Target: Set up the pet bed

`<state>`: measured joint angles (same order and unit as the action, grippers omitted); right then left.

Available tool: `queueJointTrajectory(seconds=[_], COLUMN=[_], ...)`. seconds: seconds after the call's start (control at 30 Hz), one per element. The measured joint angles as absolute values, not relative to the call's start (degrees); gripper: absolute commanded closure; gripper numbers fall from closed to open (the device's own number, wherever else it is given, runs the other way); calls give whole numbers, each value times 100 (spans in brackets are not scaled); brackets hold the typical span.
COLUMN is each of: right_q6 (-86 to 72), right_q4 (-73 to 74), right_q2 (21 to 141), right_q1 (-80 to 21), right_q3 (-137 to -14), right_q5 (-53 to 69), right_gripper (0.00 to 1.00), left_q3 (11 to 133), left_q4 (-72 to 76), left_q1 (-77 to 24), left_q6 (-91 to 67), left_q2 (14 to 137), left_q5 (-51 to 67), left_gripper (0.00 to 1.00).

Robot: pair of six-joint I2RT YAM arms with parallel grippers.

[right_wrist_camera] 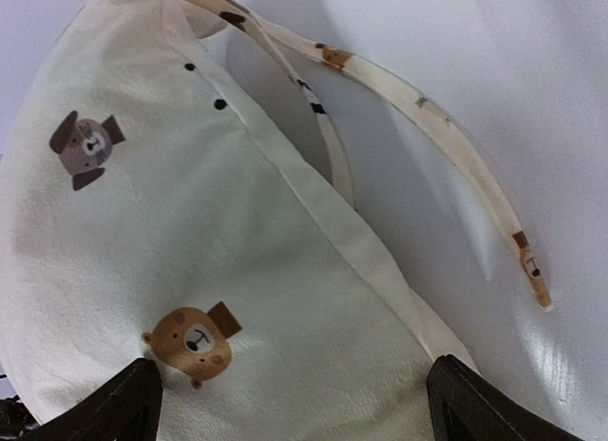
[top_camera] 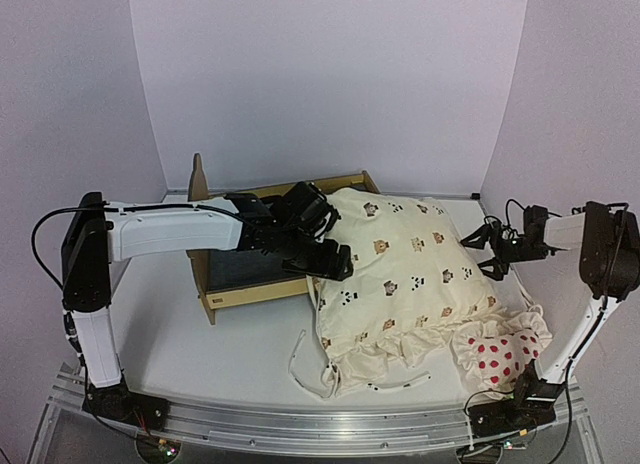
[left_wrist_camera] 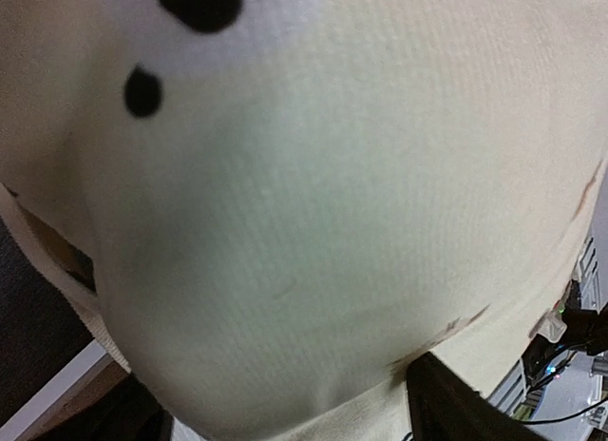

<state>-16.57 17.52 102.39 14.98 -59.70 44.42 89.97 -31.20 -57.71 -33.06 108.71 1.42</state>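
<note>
Cover (top_camera: 400,274) overlaps pet bed (top_camera: 240,295) | pillow (top_camera: 500,354) beside | left pincer (top_camera: 335,256), right pincer (top_camera: 480,252) apart

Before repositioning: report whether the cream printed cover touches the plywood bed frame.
Touching. Top view: cream printed cover overlies foot end of light plywood bed frame.

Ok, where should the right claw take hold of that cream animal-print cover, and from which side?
Likely the thin hem along the cover's right edge, near its far corner, coming from the right. The right claw sits open on that side, and the middle looks broad and puffy, while the hem is flat enough to pinch.
</note>
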Motion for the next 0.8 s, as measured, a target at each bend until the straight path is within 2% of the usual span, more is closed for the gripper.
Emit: queueJointTrajectory(seconds=[0.07, 0.2, 0.27, 0.33, 0.47, 0.53, 0.8], right_q6=[-1725, -2078, -2293, -2442, -2748, -2931, -3335], right_q4=[1563, 992, 734, 568, 290, 227, 393], right_q2=[10244, 10309, 10320, 10318, 10214, 9998, 8374], right_q1=[1499, 1503, 1503, 1503, 1501, 1483, 809], right_q3=[-5896, -5650, -5535, -5485, -5392, -5300, -5231], right_q5=[4643, 5179, 5399, 5554, 5701, 5717, 5166], right_gripper=[6, 40, 56, 69, 96, 100, 100], left_q3=[8997, 8997, 8997, 8997, 8997, 8997, 9011], left_q4=[-3038, -2867, -2800, -2765, -2688, -2695, -2883], left_q1=[-5771, -5773, -5778, -5778, -5780, -5784, -5782], left_q6=[-3314, -3267, -3274, -3305, -3305, -3301, -3242], left_q2=[10871, 10899, 10910, 10910, 10898, 10865, 10432], left_q5=[164, 249, 290, 284, 242, 176, -266], left_gripper=[43, 71, 80, 88, 96, 98, 99])
